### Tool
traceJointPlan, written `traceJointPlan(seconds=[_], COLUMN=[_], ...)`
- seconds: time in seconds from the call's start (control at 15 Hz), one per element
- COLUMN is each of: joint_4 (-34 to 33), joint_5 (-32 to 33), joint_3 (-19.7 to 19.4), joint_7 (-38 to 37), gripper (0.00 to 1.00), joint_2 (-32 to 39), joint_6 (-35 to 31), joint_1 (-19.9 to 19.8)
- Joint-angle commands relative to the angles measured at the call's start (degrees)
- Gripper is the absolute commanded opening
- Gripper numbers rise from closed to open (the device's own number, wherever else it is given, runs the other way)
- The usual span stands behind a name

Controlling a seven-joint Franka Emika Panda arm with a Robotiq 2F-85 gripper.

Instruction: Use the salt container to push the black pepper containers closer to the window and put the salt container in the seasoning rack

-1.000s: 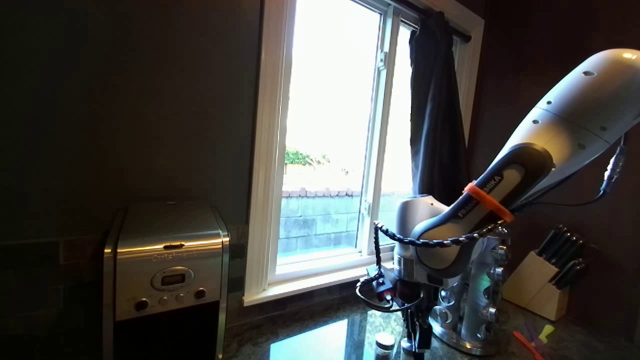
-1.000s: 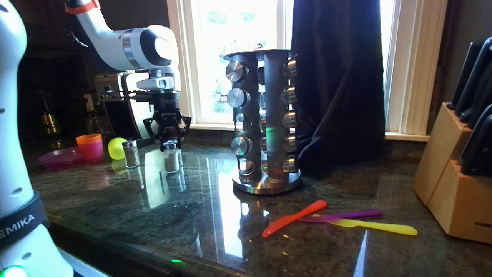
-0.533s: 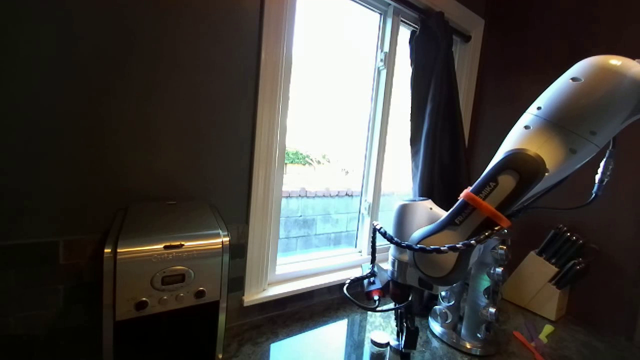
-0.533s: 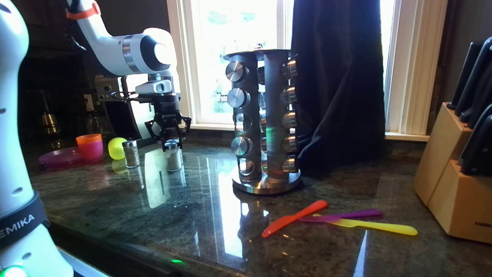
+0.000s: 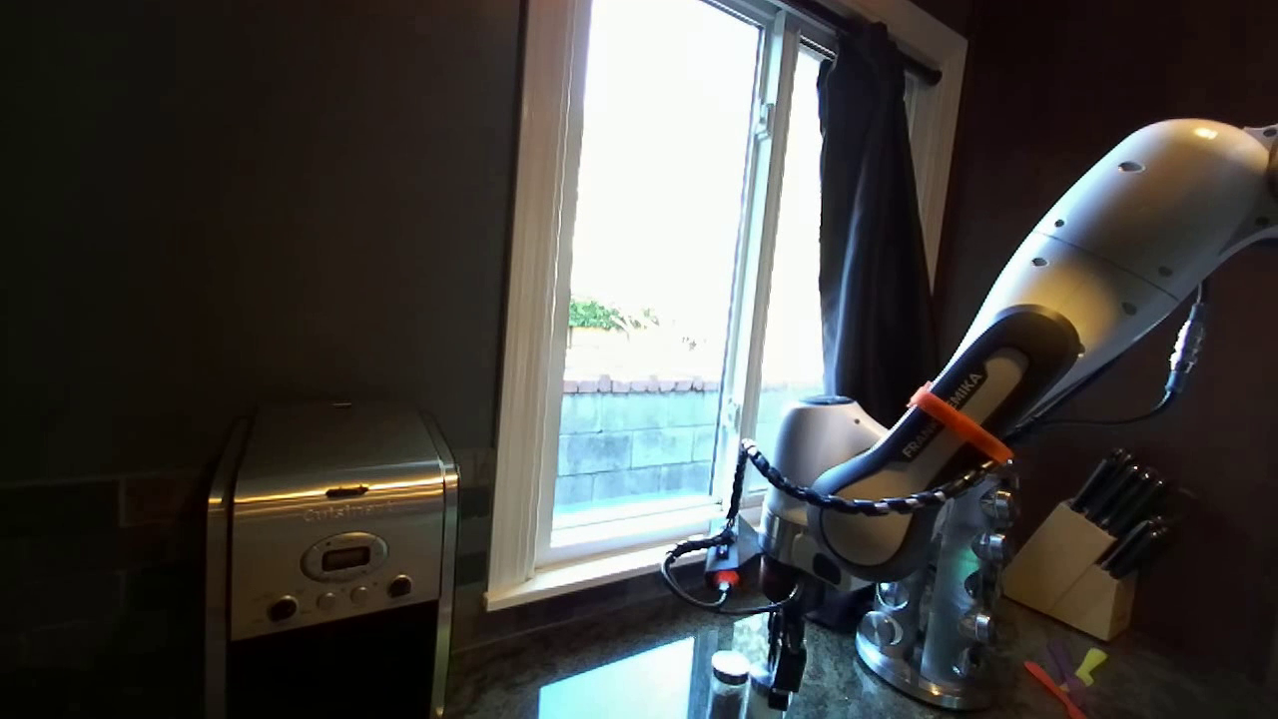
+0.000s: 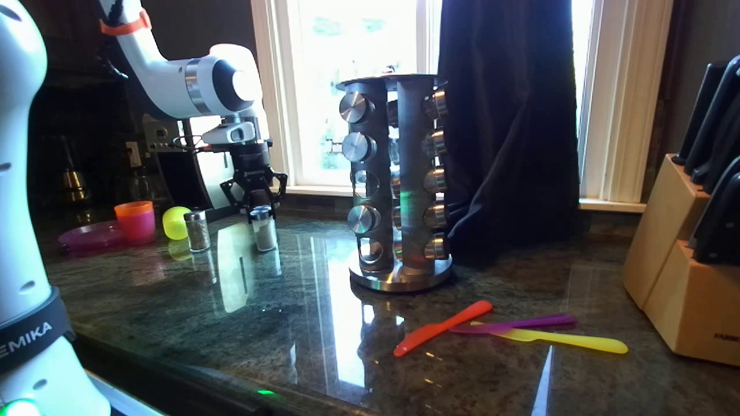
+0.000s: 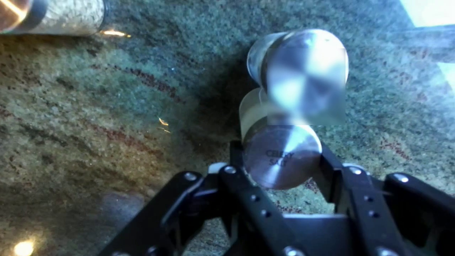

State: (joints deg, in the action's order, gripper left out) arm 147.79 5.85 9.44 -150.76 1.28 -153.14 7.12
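Wrist view. Gripper, on the single arm: fingers clenched on the salt jar, one to each side of a lid marked CELERY SALT. Salt jar lid uppermost, long axis roughly vertical. Second jar, taken as pepper, likewise lid up: ahead of the fingers and slightly right, apparently touching the salt jar, though its blurred lid leaves contact and label uncertain. Third jar, speckled contents: upper left corner, well apart from both.

In an exterior view. Window: beyond the gripper. Second jar: upright, just left of the fingers.

In an exterior view. Seasoning rack: upright on the countertop, right of the gripper and well apart. Third jar: upright, left of the gripper.

Remarks. Step judged to be the push; racking not yet done. The coming shove turns on the second jar lying nearly straight ahead of the salt jar; off-centre pressure could let it slip aside.
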Motion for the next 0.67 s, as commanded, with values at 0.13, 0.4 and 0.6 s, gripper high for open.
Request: traceJointPlan(seconds=[0.13, 0.4, 0.6], joint_4=[-4.5, -10.3, -15.1], joint_5=[4.4, 6.3, 5.2], joint_3=[-1.0, -1.6, -2.1], joint_7=[-5.1, -6.1, -5.0], gripper=[0.25, 0.25, 0.25], joint_2=[4.8, 8.7, 12.2], joint_6=[-2.6, -1.6, -1.2], joint_1=[1.9, 3.9, 5.7])
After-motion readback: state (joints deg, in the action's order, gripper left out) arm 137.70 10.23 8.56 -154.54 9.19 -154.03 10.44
